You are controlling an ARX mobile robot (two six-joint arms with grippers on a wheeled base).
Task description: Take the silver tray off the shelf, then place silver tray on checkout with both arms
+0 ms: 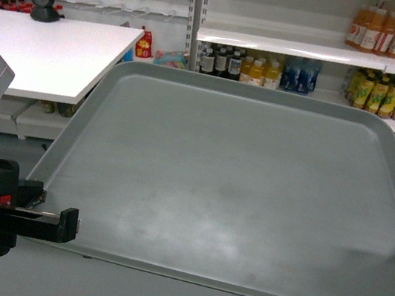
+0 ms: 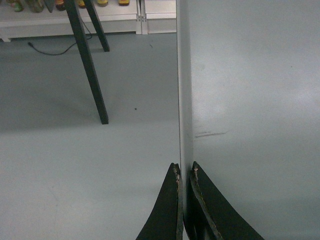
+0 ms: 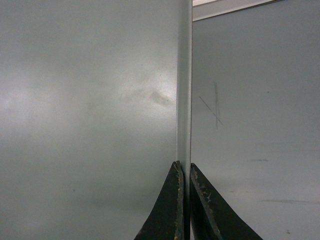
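Between the two arms, the silver tray (image 1: pixel 243 193) hangs level in the air, filling most of the head view, held clear of the shelf (image 1: pixel 303 50) behind it and of the checkout (image 1: pixel 48 49) at the far left, where a black scanner (image 1: pixel 42 2) stands. At the tray's left rim the left gripper (image 2: pixel 184 172) is clamped, its dark fingers (image 2: pixel 167 210) pinched tight on the thin edge. On the opposite rim the right gripper (image 3: pixel 184 170) grips the same way. Grey floor (image 2: pixel 75 165) lies below, crossed by black stand legs (image 2: pixel 87 65).
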